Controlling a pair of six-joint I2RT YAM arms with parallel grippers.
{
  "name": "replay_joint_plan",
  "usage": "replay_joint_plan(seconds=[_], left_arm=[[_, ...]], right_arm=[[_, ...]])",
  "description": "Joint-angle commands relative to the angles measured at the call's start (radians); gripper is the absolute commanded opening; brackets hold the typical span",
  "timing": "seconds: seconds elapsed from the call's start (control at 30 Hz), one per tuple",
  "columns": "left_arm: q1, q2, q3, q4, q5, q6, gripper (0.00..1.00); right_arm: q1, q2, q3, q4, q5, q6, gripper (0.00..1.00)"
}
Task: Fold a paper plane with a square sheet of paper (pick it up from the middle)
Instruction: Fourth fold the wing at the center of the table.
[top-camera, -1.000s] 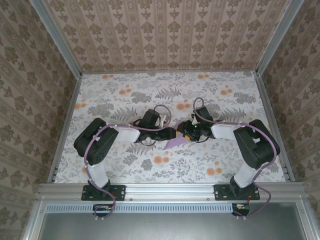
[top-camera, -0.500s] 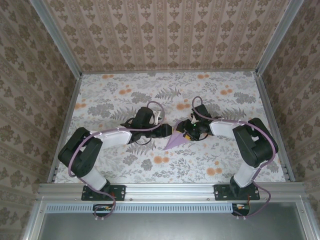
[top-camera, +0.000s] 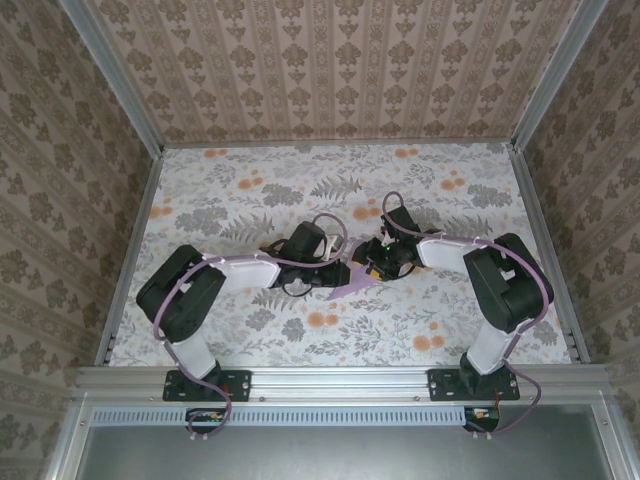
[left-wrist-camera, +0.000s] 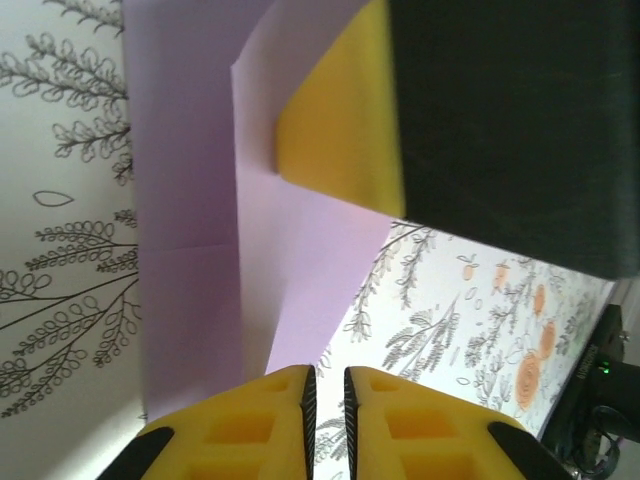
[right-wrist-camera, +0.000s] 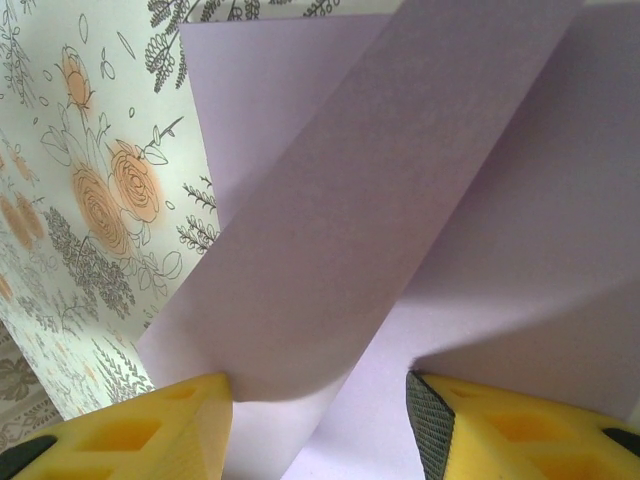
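The lavender square sheet of paper (top-camera: 348, 284) lies part-folded on the floral table, a pointed wedge aimed at the near left. In the left wrist view the paper (left-wrist-camera: 190, 200) shows overlapping layers and a crease. My left gripper (top-camera: 337, 272) sits at its left edge. Its jaws (left-wrist-camera: 325, 375) are almost together, with bare tabletop showing in the slit. My right gripper (top-camera: 372, 265) is over the paper's far end. It stands part open (right-wrist-camera: 318, 385) astride a raised flap of the paper (right-wrist-camera: 400, 180), and its yellow finger (left-wrist-camera: 340, 130) rests on the sheet.
The floral tabletop (top-camera: 330, 190) has open room behind the grippers and in front of them (top-camera: 330, 335). Metal rails (top-camera: 125, 250) and patterned walls border the table on the left, right and back. Purple cables loop over both arms.
The left gripper's jaws have narrowed to a slit. The left arm swung out leftward, then came back in toward the paper. The right arm and the paper have hardly moved.
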Motion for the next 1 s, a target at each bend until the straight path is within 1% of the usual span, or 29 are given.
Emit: replay_joint_plan(seconds=[0.0,0.23,0.43,0.83,0.9,0.97], left_arm=[[0.000,0.023,0.030,-0.045,-0.024,0.021,0.17],[0.004,0.054,0.036,-0.045,-0.035,0.002,0.16],[0.013,0.059,0.035,-0.044,-0.043,-0.001,0.14],[0.024,0.071,0.038,-0.061,-0.057,-0.006,0.12],[0.024,0.076,0.038,-0.061,-0.055,-0.006,0.12],[0.024,0.077,0.038,-0.062,-0.055,-0.007,0.12]], right_arm=[[-0.005,0.080,-0.032,-0.158,0.151,-0.006,0.54],[-0.004,0.106,-0.023,-0.190,0.177,-0.021,0.53],[-0.004,0.141,-0.007,-0.225,0.195,-0.030,0.49],[0.004,0.187,0.028,-0.281,0.220,-0.030,0.48],[0.006,0.182,0.021,-0.274,0.231,-0.027,0.44],[0.007,0.182,0.020,-0.274,0.234,-0.028,0.43]])
